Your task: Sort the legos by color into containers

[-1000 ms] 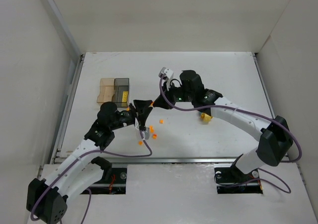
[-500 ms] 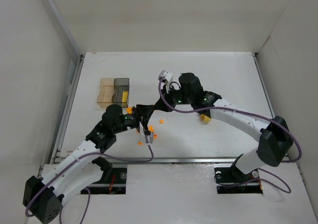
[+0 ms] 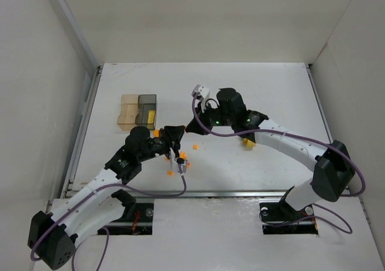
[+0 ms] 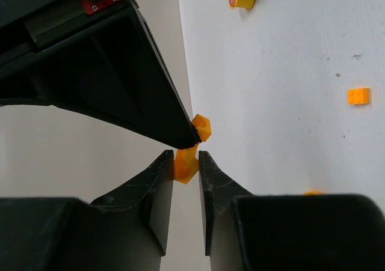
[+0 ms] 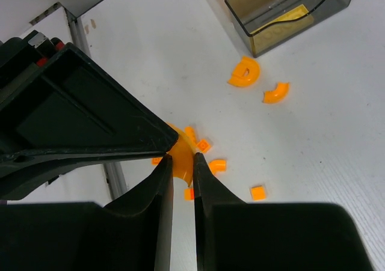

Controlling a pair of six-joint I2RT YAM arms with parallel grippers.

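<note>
My left claw (image 4: 185, 157) and right claw (image 5: 181, 161) were both clenched.
The left pinched a small orange piece (image 4: 186, 167); the right gripped an orange curved piece (image 5: 180, 166) over the surface (image 5: 313, 133).

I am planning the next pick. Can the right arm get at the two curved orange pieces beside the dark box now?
Probably not yet: the right gripper is shut on an orange piece, tip to tip with the left gripper. The curved pieces themselves lie uncovered.
</note>
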